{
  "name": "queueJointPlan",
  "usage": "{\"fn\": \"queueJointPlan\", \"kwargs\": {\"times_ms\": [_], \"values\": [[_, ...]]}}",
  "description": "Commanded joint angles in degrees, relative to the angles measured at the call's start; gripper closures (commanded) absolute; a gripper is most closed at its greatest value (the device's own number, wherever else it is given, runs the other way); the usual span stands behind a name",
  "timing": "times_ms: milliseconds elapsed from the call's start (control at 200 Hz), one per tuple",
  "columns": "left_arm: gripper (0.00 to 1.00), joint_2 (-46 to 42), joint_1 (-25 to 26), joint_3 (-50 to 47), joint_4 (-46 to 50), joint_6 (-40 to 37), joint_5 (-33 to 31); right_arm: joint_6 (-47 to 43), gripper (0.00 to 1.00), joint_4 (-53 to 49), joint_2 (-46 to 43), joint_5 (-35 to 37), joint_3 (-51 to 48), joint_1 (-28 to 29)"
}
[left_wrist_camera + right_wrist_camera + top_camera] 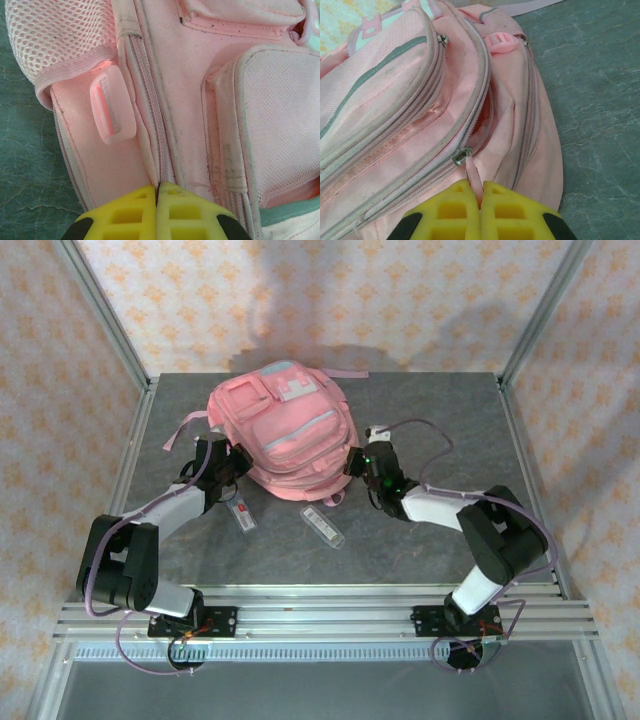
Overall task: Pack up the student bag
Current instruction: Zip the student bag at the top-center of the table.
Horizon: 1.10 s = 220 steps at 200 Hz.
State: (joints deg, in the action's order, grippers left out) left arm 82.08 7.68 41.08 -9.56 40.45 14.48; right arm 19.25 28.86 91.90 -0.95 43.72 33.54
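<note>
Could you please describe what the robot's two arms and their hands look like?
The left arm and right arm match: black joint housings, white link covers, and a thin purple cable looping along each. A small green light glows near the right wrist. The left hand and right hand have blocky yellow fingers with square recesses, black further back.

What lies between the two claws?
The student bag: left claw and right claw are shut at its opposite sides, seen in top view.
</note>
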Motion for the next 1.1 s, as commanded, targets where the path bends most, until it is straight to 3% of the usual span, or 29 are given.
{"fn": "queueJointPlan", "kwargs": {"times_ms": [0, 115, 345, 696, 796, 826, 956, 1096], "values": [[1.00, 0.6, -1.5, 1.5, 0.4, -2.6, -0.4, 0.9, 1.00, 0.0, -6.3, 0.6, -4.3, -1.2], [1.00, 2.2, -0.1, 3.5, -0.4, -4.9, 2.6, 1.2, 1.00, 0.3, -12.3, 0.6, -9.4, -0.8], [1.00, 6.4, 3.1, 8.5, -1.4, -6.2, 2.7, 2.8, 1.00, -1.5, -21.7, -1.6, -16.8, 2.0], [1.00, 18.1, 0.3, 27.8, 4.4, -4.8, -1.9, 4.8, 1.00, 3.3, -15.7, -6.8, -14.0, 9.1], [0.62, 16.6, -0.2, 28.8, 5.9, -4.8, -1.8, 5.6, 1.00, 5.0, -12.2, -8.0, -12.2, 9.3], [0.55, 15.7, -0.1, 28.0, 6.0, -4.6, -1.3, 5.8, 1.00, 5.5, -11.3, -8.3, -11.6, 9.4], [0.43, 8.6, 0.6, 18.8, 3.7, -1.5, 2.4, 6.3, 1.00, 7.4, -8.9, -8.8, -10.7, 9.4], [0.36, -0.6, 5.4, 6.5, -0.8, 3.4, 2.6, 6.1, 1.00, 7.7, -8.0, -9.6, -10.0, 9.4]]}}
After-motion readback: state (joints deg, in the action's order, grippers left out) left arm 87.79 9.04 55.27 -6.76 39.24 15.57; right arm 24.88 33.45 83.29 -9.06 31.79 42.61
